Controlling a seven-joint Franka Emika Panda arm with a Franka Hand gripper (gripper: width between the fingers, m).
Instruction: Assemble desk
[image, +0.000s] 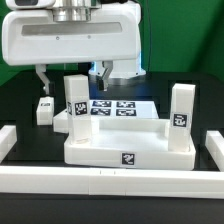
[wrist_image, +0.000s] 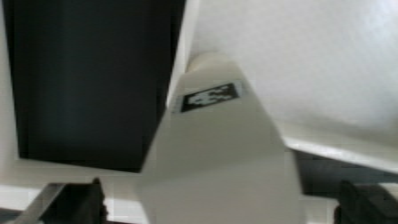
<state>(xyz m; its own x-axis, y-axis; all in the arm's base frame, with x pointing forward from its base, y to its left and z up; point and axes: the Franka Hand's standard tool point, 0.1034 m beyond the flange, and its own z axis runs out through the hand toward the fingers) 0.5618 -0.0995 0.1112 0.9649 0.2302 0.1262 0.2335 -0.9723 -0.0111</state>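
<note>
The white tabletop (image: 125, 148) lies on the black table with its rims up. One white leg (image: 77, 105) stands upright at its front corner on the exterior view's left, and another leg (image: 180, 110) stands at the front corner on the right. A third leg (image: 44, 110) sits loose on the table to the left. My gripper (image: 72, 80) is open just above the left leg, one finger (image: 42, 80) on each side. In the wrist view that leg (wrist_image: 210, 130) fills the space between the fingers (wrist_image: 71, 200), with small gaps on both sides. A fourth leg is not in view.
The marker board (image: 115, 107) lies flat behind the tabletop. Long white border rails run along the front (image: 100, 182), the left (image: 8, 142) and the right (image: 214, 152) of the work area. The robot's white body hangs over the back.
</note>
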